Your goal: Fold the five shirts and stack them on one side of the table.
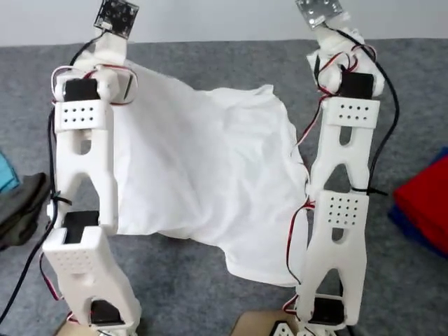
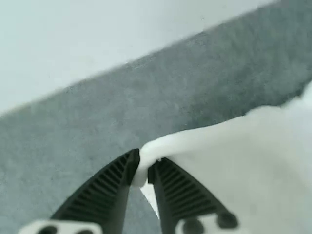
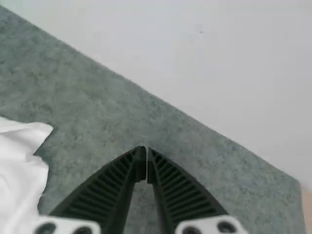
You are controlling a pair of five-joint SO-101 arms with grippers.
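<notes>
A white shirt [image 1: 203, 175] lies spread and rumpled on the grey table cover between my two arms. My left gripper [image 2: 144, 163] is at the shirt's far left corner, shut on a fold of the white shirt's edge [image 2: 243, 165]. At the far right of the table, my right gripper [image 3: 143, 151] is shut with nothing between its fingers. It hangs over bare grey cover, and a corner of the white shirt [image 3: 19, 161] lies off to its side, apart from it.
A folded red shirt [image 1: 428, 210] lies on something blue at the right edge of the table. A dark grey garment [image 1: 19, 206] and a teal piece [image 1: 5, 171] sit at the left edge. The pale wall [image 1: 224, 17] rises behind the table's far edge.
</notes>
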